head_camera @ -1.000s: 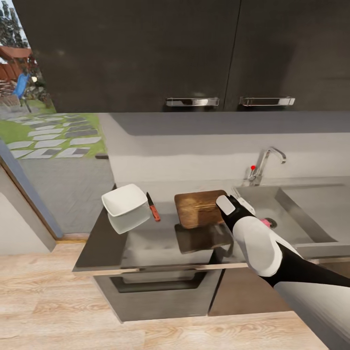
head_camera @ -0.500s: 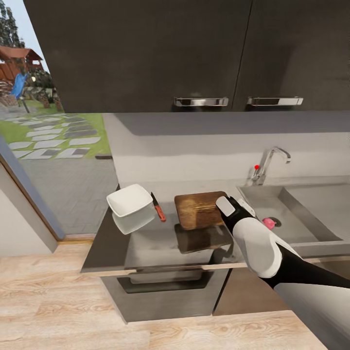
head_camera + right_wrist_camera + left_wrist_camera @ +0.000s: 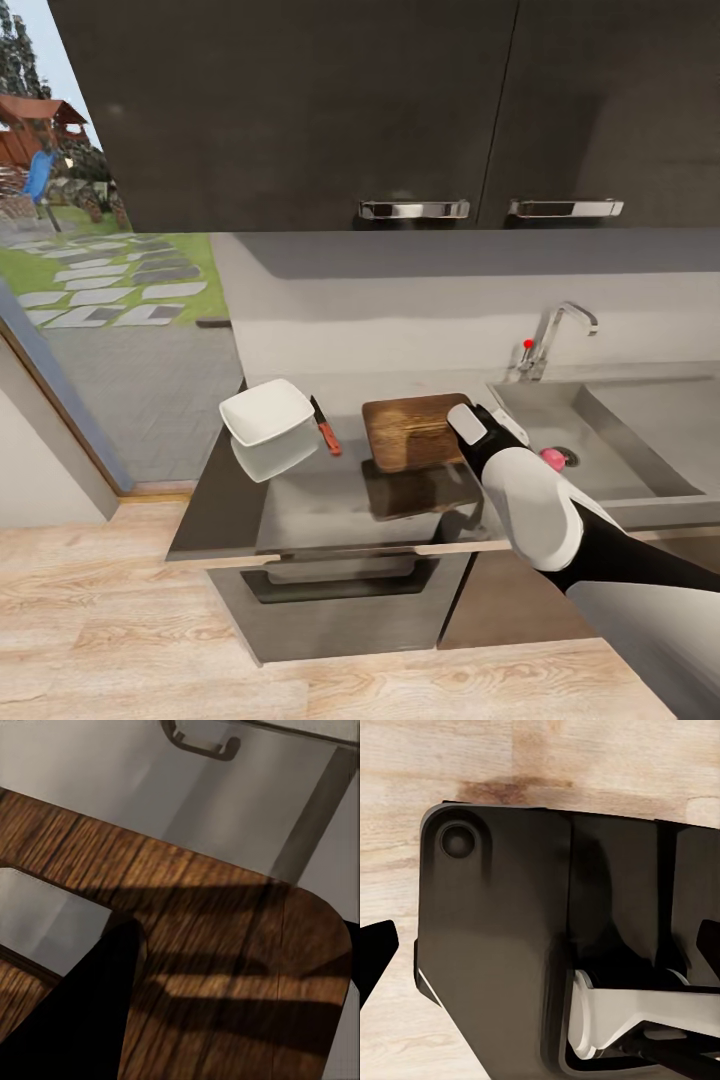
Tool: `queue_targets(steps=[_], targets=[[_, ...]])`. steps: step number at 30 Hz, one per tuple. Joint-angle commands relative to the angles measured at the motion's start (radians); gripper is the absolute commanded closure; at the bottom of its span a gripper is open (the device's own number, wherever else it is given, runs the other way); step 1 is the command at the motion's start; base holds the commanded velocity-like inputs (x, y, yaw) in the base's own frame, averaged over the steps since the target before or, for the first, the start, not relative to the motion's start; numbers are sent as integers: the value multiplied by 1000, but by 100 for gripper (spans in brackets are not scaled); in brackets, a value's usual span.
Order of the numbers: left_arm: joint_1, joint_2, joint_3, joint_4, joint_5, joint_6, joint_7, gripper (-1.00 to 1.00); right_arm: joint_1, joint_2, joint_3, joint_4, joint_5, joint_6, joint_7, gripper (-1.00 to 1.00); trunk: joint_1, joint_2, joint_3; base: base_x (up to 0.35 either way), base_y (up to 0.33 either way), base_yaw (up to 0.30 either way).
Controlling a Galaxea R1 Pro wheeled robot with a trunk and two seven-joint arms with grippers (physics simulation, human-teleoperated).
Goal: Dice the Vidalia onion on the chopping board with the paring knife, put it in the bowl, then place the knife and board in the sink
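Head view, left to right: bowl (image 3: 266, 414) near the surface's (image 3: 300, 505) left edge, open surface in front of it. Knife (image 3: 324, 428) just right of the bowl, red handle toward the front. Bare strip, then the board (image 3: 410, 430), its front edge well back from the surface's pale front lip. Right tool (image 3: 478, 418) at the board's right end, between board and sink (image 3: 610, 445); the arm hides its tip, can't tell how far open. Right wrist view: dark finger (image 3: 90, 1009) over the board (image 3: 225, 945); grip unclear. Pink object (image 3: 551, 459) by the sink drain, just right of the arm. Left wrist view: left tool's dark fingertips (image 3: 375, 952) spread wide, holding nothing, over the robot's base and wood floor (image 3: 547, 754).
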Motion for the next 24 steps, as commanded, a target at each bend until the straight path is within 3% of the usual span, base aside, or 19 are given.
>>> queue_targets(steps=[1, 10, 24], targets=[[0, -1, 8, -2, 2, 1, -10, -100, 0, -3, 4, -2, -10, 3, -5, 100, 1, -2, -2, 0, 0, 0], [0, -1, 9, -2, 2, 2, -10, -100, 0, -13, 4, -2, -10, 2, -26, 100, 1, -2, -2, 2, -2, -7], [0, -1, 10, -1, 2, 1, -10, -100, 0, -15, 6, -2, -10, 2, -35, 100, 1, -2, -2, 44, -50, -102]])
